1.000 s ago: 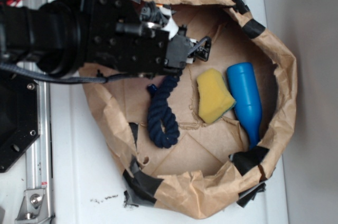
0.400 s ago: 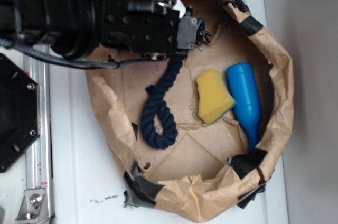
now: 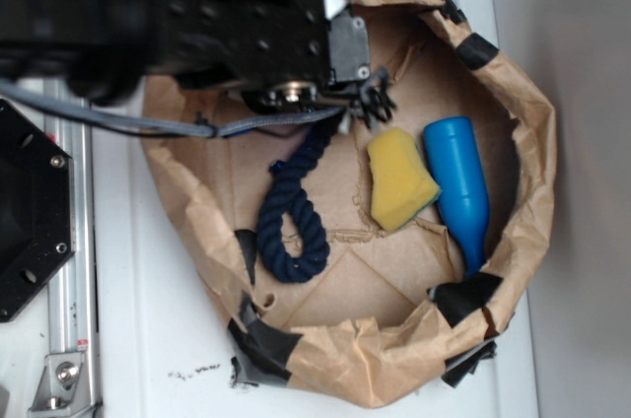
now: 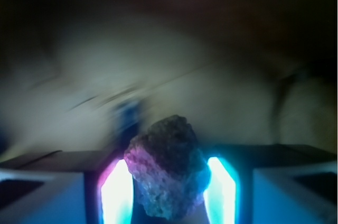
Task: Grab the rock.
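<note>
The rock point(image 4: 168, 168) is a rough, pitted lump held between my two glowing fingers point(image 4: 117, 192) in the wrist view; it touches both pads. My gripper point(image 4: 168, 195) is shut on it. In the exterior view my gripper point(image 3: 373, 101) hangs over the upper middle of the brown paper basin point(image 3: 523, 122), just above the yellow sponge point(image 3: 398, 179). The rock itself is hidden by the gripper in the exterior view. The wrist background is blurred.
Inside the paper basin lie a dark blue rope loop point(image 3: 291, 211), the yellow sponge and a blue bottle point(image 3: 458, 186) at the right. The basin's crumpled walls are patched with black tape point(image 3: 266, 344). A black mount plate point(image 3: 30, 211) sits at the left.
My gripper has shifted slightly down, still over the basin's upper middle, to just above the sponge. The rope loop has been dragged a little left and down.
</note>
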Motion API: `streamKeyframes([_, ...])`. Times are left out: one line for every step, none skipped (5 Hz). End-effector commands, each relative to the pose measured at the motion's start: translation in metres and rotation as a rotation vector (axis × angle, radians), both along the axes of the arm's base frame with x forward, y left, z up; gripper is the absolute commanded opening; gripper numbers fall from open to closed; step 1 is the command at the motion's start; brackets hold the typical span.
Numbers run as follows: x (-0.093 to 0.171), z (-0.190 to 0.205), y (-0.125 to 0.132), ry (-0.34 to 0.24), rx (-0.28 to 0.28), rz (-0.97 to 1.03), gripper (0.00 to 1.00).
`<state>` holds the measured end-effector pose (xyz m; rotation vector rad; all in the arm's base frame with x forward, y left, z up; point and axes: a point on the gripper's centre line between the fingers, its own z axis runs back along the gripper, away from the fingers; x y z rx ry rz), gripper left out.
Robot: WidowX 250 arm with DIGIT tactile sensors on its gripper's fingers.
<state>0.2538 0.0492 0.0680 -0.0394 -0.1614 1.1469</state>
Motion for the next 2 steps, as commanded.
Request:
streamKeyframes([0.007,0.093,-0.045,-0.147,-0.174,-0.505,0.00])
streamKeyframes([0.008,0.101,-0.055,-0.072,-0.124,-0.756,0.00])
